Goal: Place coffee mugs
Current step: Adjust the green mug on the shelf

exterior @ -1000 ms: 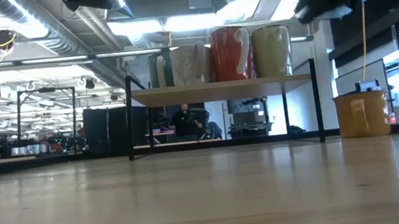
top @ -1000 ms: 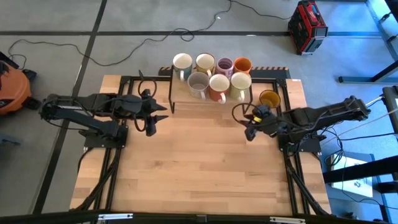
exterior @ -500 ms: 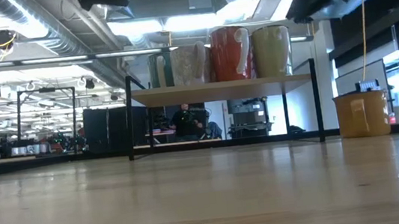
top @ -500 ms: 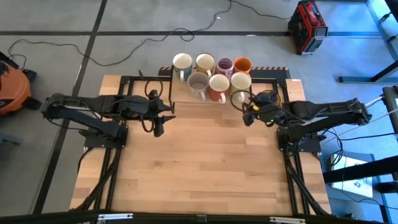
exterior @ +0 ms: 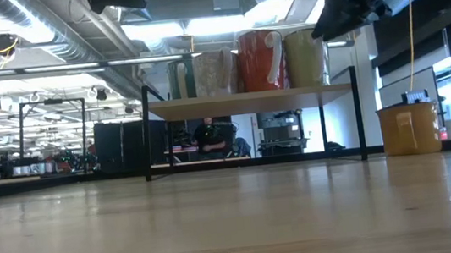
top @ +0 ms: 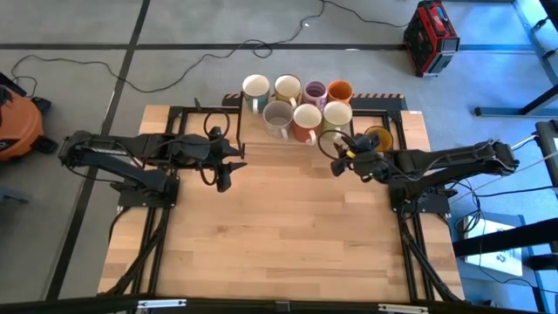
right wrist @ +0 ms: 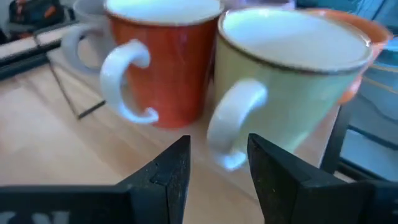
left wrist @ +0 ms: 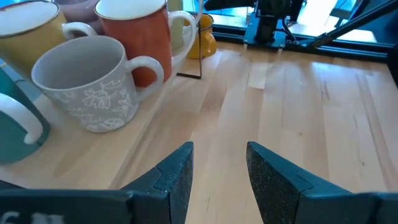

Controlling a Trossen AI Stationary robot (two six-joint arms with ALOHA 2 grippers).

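A: Item one, the bench (top: 288, 227)?

B: Wooden top, bare in front. At its far edge stands the landmark, a black-framed shelf (top: 296, 138) raised on legs.

A: Mugs on the shelf?

B: Seven, in two rows. Back row: teal mug (top: 255, 87), cream mug (top: 287, 86), purple mug (top: 314, 92), orange mug (top: 339, 91). Front row: grey mug (top: 277, 116), red mug (top: 305, 121), pale mug (top: 336, 115). All upright.

A: Mugs off the shelf?

B: One: the yellow mug (top: 377, 138), on the bench just beside the shelf's right end. By my count, seven placed and this one left.

A: Arms?

B: The left arm reaches level toward the shelf's left end; the left end effector (top: 222, 164) sits near the front left leg, fingers parted, holding nothing. The right arm stretches across to the shelf's right front corner; the right end effector (top: 336, 162) points at the pale mug, whose handle (right wrist: 231, 127) shows just beyond its fingers. Fingers apart, nothing gripped.

A: Remark?

B: The right arm is nearest the yellow mug, yet aims at the shelf. I judge it must turn back for that mug.
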